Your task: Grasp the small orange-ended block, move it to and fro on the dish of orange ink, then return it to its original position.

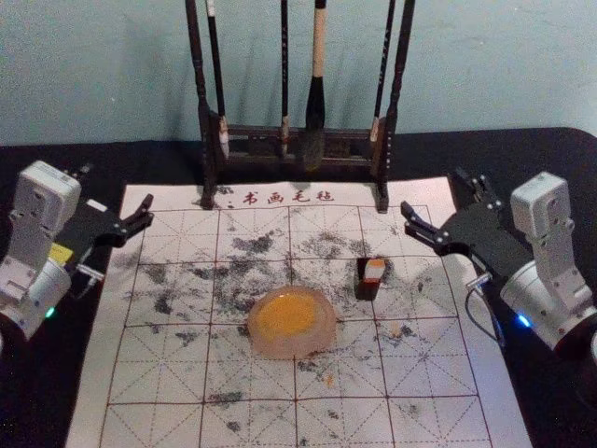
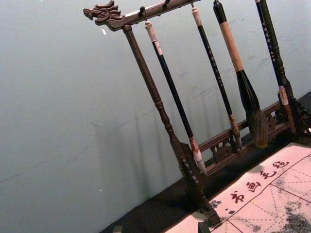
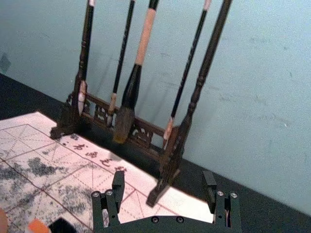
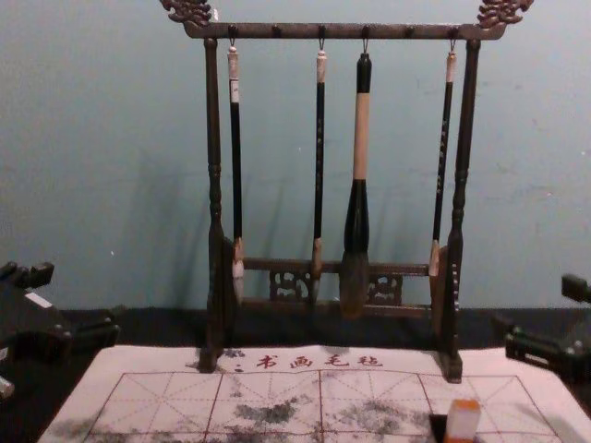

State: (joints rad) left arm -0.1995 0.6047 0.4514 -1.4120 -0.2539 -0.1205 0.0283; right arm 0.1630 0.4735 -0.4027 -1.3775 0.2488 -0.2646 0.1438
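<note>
- Small pale block with an orange end, standing on the printed white mat, inward of the right jaws and nearer the robot; its orange end faces up.
- Black block: right beside it; whether they touch is unclear.
- Black right gripper: jaws spread wide, nothing between them.
- Black left gripper: idle at the mat's left side, jaws also apart and empty.
- Round pale dish of orange ink: past the block from the right jaws.
- Judging by looks, the block is light and stiff, perhaps slippery where inked.
- Best hold: a gentle pinch on its plain sides, clear of orange and black neighbour.
</note>
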